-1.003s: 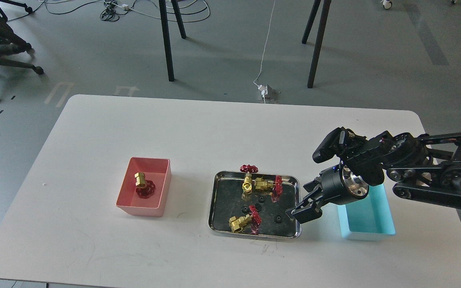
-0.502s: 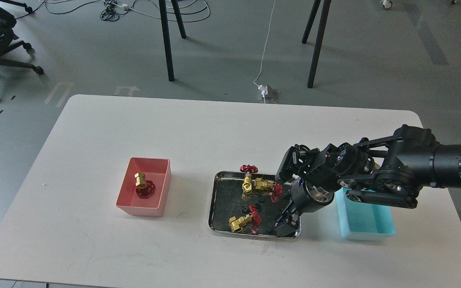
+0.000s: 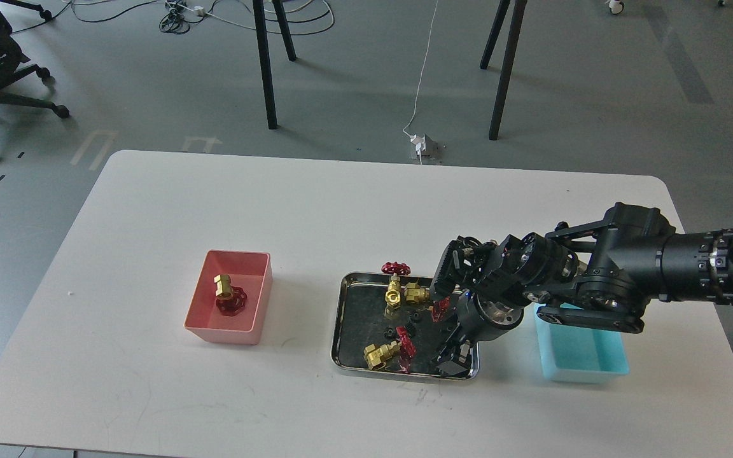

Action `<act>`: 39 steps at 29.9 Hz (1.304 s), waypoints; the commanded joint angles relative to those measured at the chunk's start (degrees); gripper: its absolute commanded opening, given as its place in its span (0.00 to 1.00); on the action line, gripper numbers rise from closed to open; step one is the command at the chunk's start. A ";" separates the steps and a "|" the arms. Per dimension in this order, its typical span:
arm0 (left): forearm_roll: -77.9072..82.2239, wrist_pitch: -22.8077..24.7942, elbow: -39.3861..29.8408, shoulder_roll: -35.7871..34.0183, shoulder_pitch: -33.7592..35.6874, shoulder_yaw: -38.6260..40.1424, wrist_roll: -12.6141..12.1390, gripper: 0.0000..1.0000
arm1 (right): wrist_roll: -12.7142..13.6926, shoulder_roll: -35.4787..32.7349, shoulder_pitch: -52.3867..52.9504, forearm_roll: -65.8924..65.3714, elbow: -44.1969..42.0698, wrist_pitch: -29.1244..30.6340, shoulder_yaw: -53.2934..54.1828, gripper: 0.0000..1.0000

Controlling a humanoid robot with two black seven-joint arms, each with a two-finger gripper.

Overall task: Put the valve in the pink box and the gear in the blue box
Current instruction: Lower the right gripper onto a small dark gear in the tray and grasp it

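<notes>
Head view: right hand (image 3: 452,356) reaches down into the steel tray's (image 3: 341,318) right corner (grip unreadable, fingers dark). Three valves and small gears (image 3: 403,331) remain there; one valve (image 3: 226,292) sits in the pink box (image 3: 258,299); blue box (image 3: 586,362) looks empty.

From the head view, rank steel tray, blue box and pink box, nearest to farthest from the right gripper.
1. Steel tray: the right gripper is down in its near-right corner.
2. Blue box: just to the right.
3. Pink box: far left.

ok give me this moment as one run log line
right hand: low in shiny steel tray, near-right corner, grip unclear | salmon-pink plastic bin: one brass red-wheeled valve | light cyan-blue plastic bin: no gear visible
</notes>
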State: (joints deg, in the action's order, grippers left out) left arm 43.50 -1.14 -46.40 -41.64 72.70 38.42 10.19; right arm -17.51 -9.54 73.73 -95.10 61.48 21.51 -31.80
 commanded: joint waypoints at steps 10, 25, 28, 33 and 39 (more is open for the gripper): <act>0.01 0.00 0.00 -0.11 0.33 -0.02 0.00 0.99 | 0.11 2.86 -0.52 0.09 -1.81 0.46 -0.02 0.58; 0.01 0.00 0.00 -0.81 0.42 -0.02 0.00 0.99 | 0.11 2.59 -0.43 0.18 -1.81 0.64 -1.69 0.49; 0.01 0.00 0.00 -0.81 0.42 -0.02 0.00 0.99 | 0.11 2.68 -0.34 0.18 -1.81 0.64 -1.60 0.46; 0.01 0.00 0.00 -0.90 0.42 -0.02 0.09 0.99 | 0.11 2.77 0.01 0.26 -1.72 0.64 -1.60 0.40; 0.01 0.00 0.00 -1.07 0.42 -0.02 0.09 0.99 | 0.19 2.77 0.28 0.26 -1.63 0.64 -1.60 0.29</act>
State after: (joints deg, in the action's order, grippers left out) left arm 43.50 -1.14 -46.41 -42.58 73.13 38.41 10.28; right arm -17.36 -6.77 73.96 -94.84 59.81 22.16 -33.40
